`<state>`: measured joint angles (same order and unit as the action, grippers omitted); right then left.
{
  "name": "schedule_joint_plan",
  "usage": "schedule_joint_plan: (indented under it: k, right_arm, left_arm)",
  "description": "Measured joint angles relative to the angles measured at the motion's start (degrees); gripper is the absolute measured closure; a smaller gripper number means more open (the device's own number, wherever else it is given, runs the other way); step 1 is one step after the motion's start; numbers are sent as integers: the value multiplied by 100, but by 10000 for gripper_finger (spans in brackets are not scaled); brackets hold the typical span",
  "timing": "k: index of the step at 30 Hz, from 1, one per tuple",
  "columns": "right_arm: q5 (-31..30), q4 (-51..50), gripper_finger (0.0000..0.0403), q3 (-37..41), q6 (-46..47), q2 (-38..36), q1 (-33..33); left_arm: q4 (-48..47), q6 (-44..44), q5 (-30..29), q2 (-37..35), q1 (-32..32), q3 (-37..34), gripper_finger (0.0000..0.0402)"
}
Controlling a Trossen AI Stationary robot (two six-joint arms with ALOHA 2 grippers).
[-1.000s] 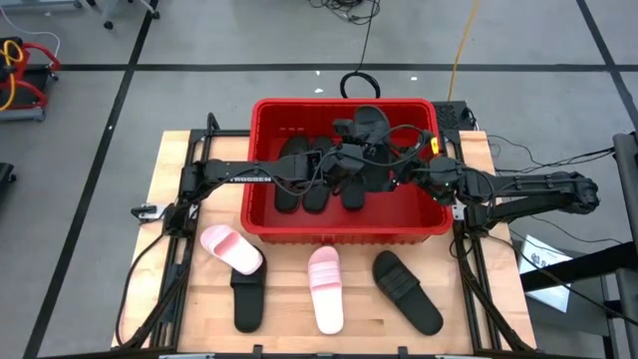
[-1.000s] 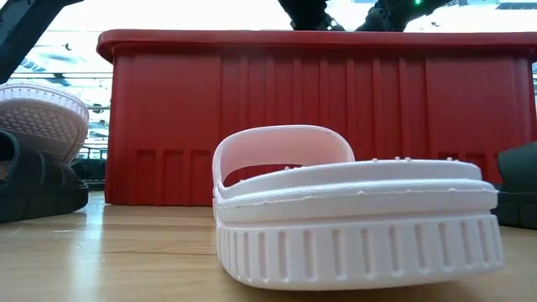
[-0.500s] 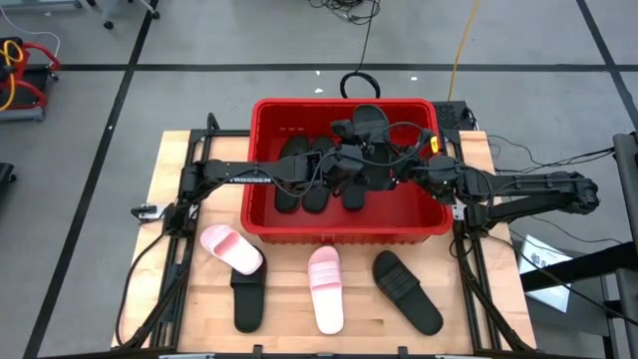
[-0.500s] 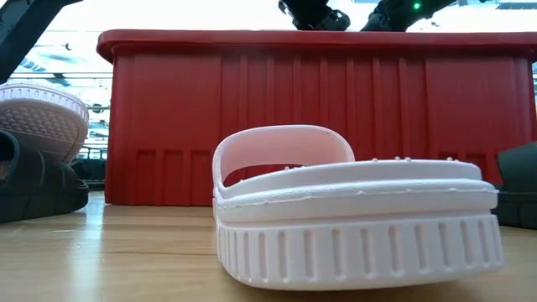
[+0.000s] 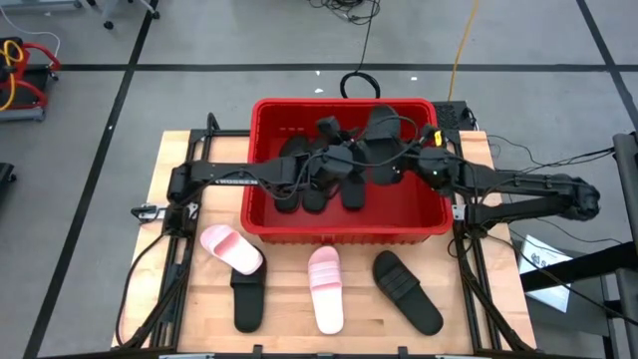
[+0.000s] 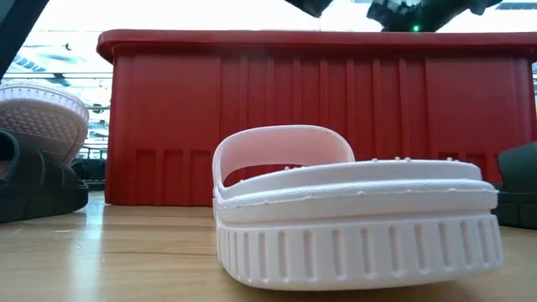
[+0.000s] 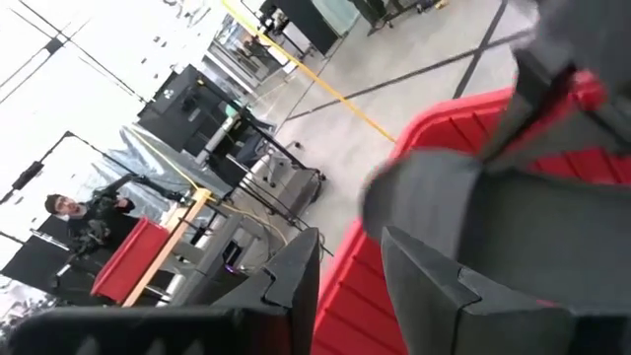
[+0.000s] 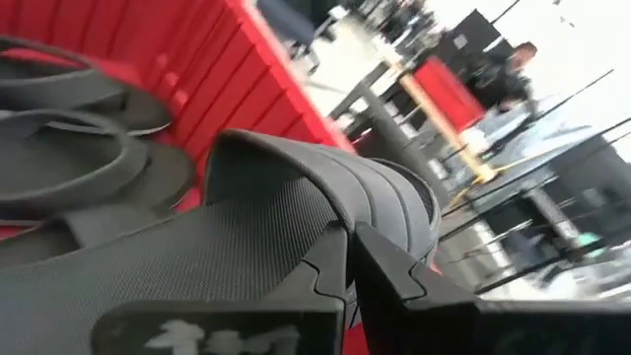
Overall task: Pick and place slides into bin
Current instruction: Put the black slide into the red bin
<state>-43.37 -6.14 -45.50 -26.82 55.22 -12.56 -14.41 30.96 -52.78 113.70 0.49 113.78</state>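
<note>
The red bin stands at mid-table with several black slides lying on its floor. Above its far right part hangs one black slide, with my right gripper shut on it. My left gripper hovers open over the bin's far middle; in its wrist view that slide is blurred just beyond the fingers. On the near table lie two pink slides and two black ones; one pink slide rests partly on a black one. My right gripper pinches the black slide between its two fingers at the side edge of the footbed, right by the ribbed strap. The fingers come from the table's right side. The slide is lifted clear above the slides in the bin.
The bin's tall red wall stands between the near table and the grippers. Cables run over both arms above the bin. A pink slide lies close in front of the low camera.
My left gripper has opened, let go of the hanging black slide and drawn up and toward the table's left. My right gripper has sunk and gone a little toward the far edge, carrying the slide with it.
</note>
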Motion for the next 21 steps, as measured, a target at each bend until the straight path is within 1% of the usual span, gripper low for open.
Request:
schedule_joint_plan:
  k: [4,8,12,18,21]
  right_arm:
    - [439,-600,402,0,466,0,-213]
    - [449,-1122,403,29,873,0,-386]
    - [450,-1062,403,303,1151,0,-512]
    - [473,-206,403,930,1226,20,-511]
    - [471,-54,403,1165,1217,20,-511]
  left_arm:
    - [-38,-15,-20,-257,-48,1,279]
    - [-61,-26,-32,-450,-85,2,279]
    - [-82,-26,-68,-621,-130,0,279]
    - [-71,-3,-155,-709,-181,2,279]
    - [-84,22,-266,-707,-206,2,279]
